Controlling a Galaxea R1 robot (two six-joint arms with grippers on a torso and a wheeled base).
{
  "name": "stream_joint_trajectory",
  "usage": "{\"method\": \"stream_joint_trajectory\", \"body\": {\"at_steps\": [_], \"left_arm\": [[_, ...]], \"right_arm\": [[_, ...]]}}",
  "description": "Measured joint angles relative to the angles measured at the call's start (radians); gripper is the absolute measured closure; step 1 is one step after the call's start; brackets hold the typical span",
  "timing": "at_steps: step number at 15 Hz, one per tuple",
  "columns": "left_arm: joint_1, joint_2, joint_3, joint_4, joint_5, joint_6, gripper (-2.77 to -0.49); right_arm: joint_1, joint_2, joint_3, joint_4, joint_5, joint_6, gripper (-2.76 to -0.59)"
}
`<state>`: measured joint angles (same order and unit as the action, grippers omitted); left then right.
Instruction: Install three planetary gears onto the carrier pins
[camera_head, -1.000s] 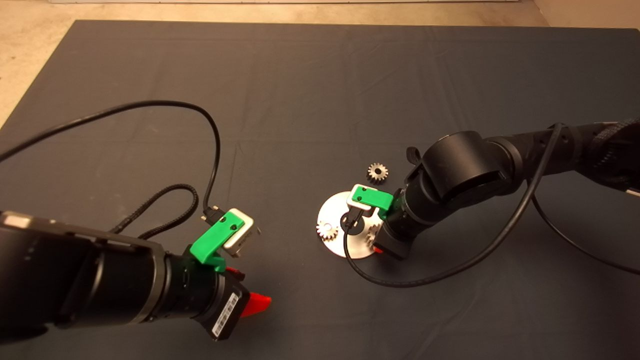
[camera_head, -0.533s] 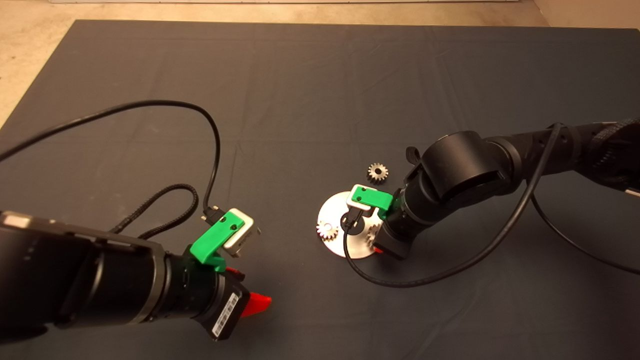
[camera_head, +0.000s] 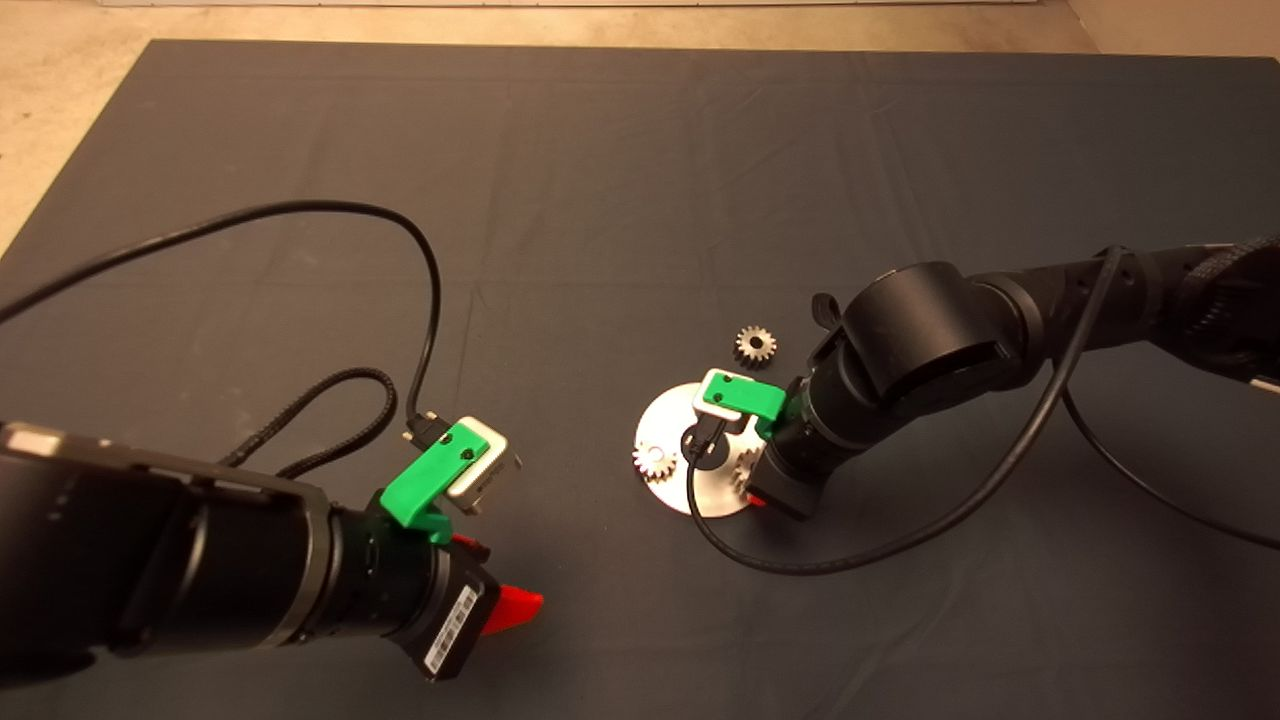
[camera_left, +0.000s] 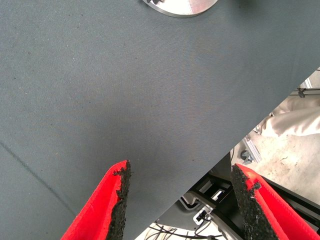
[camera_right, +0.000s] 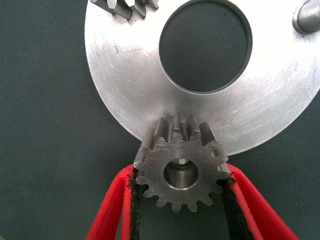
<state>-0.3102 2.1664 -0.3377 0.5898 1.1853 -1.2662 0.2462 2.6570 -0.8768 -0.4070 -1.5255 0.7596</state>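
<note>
The right claw (camera_right: 180, 200) is gripping one planetary gear (camera_right: 181, 167) between its black pads (camera_right: 134, 200), holding it at the six o'clock rim of the silver disc (camera_right: 130, 75) in the right wrist view, with a carrier pin (camera_right: 181, 172) showing through the gear's centre hole. A second gear (camera_head: 654, 461) is sitting on the disc at its nine o'clock edge in the head view. A bare pin (camera_right: 306, 17) is standing at the disc's two o'clock in the right wrist view. The third gear (camera_head: 755, 346) is lying on the dark mat (camera_head: 600, 180) of the counter, just beyond the disc at one o'clock. The left claw (camera_left: 177, 200) is hovering released over bare mat, well apart from the disc, at the head view's seven o'clock.
</note>
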Motion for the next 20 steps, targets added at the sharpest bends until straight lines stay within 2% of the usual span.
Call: {"method": "stream_joint_trajectory", "body": {"at_steps": [4, 11, 13, 17, 20], "left_arm": [[0.0, 0.0, 0.0, 0.0, 0.0, 0.0, -1.34], [0.0, 0.0, 0.0, 0.0, 0.0, 0.0, -1.34], [0.0, 0.0, 0.0, 0.0, 0.0, 0.0, -1.34], [0.0, 0.0, 0.0, 0.0, 0.0, 0.0, -1.34], [0.0, 0.0, 0.0, 0.0, 0.0, 0.0, -1.34]], "right_arm": [[0.0, 0.0, 0.0, 0.0, 0.0, 0.0, -0.94], [0.0, 0.0, 0.004, 0.0, -0.002, 0.0, -1.13], [0.0, 0.0, 0.006, 0.0, -0.002, 0.0, -1.27], [0.0, 0.0, 0.01, 0.0, -0.002, 0.0, -1.31], [0.003, -0.001, 0.014, 0.0, -0.002, 0.001, -1.48]]}}
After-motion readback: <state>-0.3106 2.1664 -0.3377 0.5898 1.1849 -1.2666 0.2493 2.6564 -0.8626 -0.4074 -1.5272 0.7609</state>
